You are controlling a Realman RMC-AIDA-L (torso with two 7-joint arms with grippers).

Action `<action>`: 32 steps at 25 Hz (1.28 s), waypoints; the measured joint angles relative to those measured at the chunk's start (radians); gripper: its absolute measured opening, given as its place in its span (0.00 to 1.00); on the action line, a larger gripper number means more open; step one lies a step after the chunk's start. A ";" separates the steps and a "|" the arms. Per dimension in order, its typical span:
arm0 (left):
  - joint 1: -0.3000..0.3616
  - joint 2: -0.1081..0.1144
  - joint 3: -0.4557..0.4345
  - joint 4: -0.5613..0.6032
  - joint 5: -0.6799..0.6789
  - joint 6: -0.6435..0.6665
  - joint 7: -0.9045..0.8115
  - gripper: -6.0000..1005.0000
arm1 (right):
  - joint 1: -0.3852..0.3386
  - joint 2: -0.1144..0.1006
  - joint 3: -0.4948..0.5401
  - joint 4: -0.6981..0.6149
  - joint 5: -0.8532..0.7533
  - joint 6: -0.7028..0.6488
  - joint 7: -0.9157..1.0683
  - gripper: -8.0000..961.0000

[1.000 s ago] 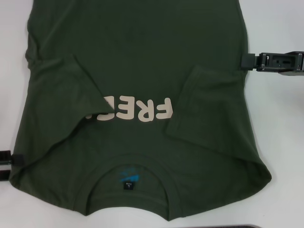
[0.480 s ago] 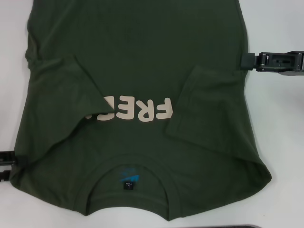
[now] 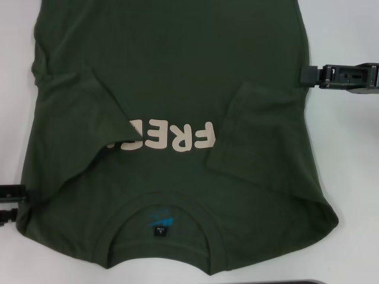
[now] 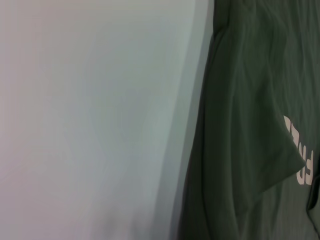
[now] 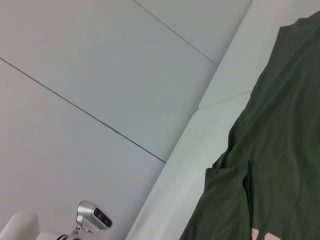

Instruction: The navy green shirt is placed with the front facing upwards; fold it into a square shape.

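While the navy green shirt (image 3: 172, 112) is lying flat on the white bench (image 3: 349, 154), front up, both sleeves folded inward, the left pincer (image 3: 13, 195) is sitting at its left shoulder edge and the right pincer (image 3: 308, 76) is touching its right side; the left one is open, but I cannot tell the right one's state

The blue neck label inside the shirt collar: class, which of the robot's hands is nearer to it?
Left. The left hand sits at the shirt's edge, level with the neck label. The right hand is at the opposite edge, much farther up.
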State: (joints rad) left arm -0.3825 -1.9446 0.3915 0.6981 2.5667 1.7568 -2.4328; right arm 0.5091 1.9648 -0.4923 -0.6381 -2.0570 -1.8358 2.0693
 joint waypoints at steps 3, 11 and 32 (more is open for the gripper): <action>0.000 -0.002 0.002 -0.001 0.000 0.000 -0.014 0.70 | 0.000 0.000 0.000 0.000 0.000 0.000 0.000 0.82; 0.001 0.003 0.021 0.007 0.017 0.005 -0.037 0.59 | -0.001 0.000 0.000 0.000 0.001 -0.001 0.001 0.82; -0.009 0.008 0.023 0.010 0.020 0.054 -0.001 0.05 | -0.024 -0.044 -0.008 -0.010 -0.066 -0.006 0.014 0.82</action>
State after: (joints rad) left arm -0.3912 -1.9363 0.4149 0.7081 2.5870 1.8105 -2.4342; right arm 0.4854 1.9210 -0.5002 -0.6480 -2.1227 -1.8417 2.0834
